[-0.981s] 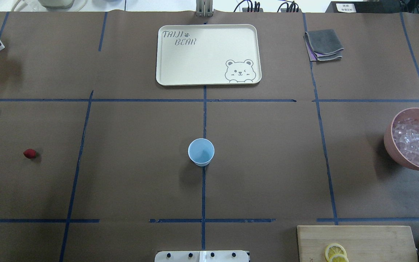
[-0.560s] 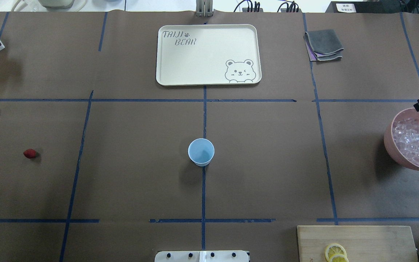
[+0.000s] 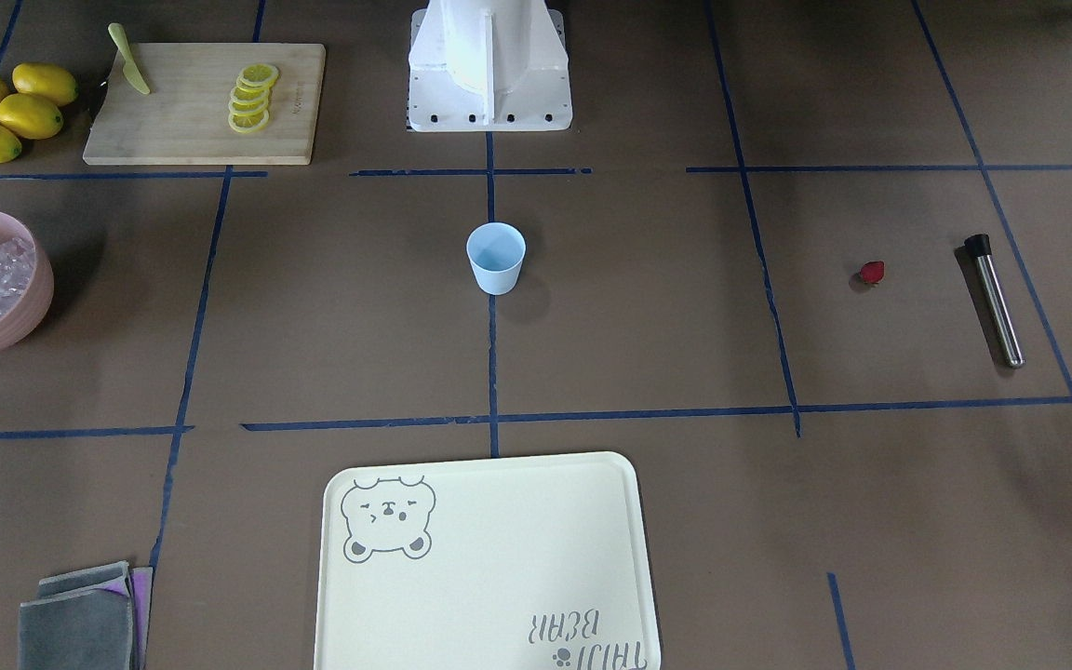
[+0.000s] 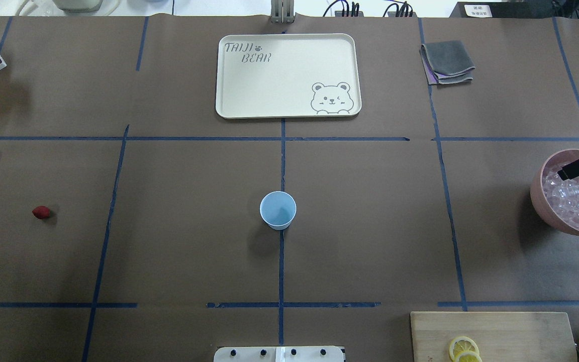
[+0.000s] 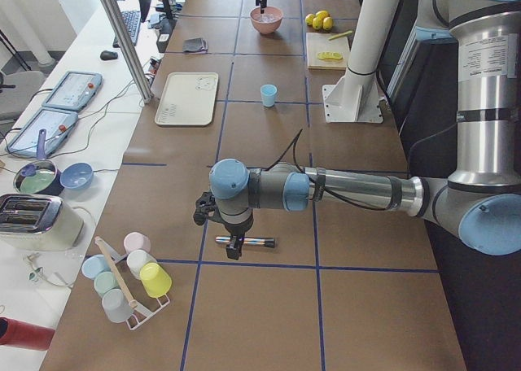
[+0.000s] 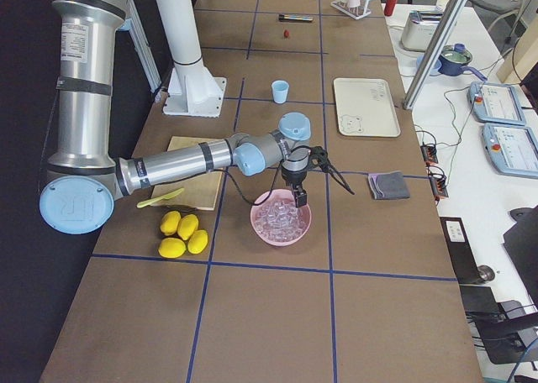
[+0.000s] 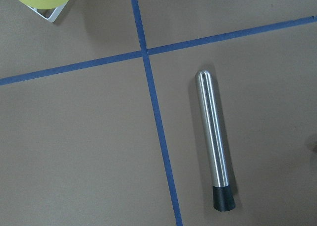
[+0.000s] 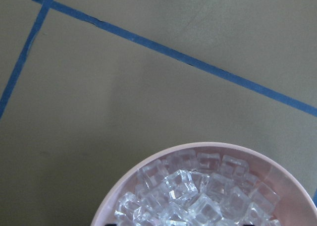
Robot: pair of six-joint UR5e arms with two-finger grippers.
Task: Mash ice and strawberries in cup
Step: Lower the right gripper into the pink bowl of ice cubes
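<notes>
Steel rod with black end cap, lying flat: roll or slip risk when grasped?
The polished steel rod is round and lies on its side, so a sideways nudge would probably roll it. Its smooth shine suggests a slippery grip; it looks rigid.

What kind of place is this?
Probably a robotics lab, set for drink making: a table gridded with blue tape, a robot arm over it, and control tablets alongside.

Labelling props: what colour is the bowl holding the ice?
Pink bowl, best in exterior right view.
</notes>
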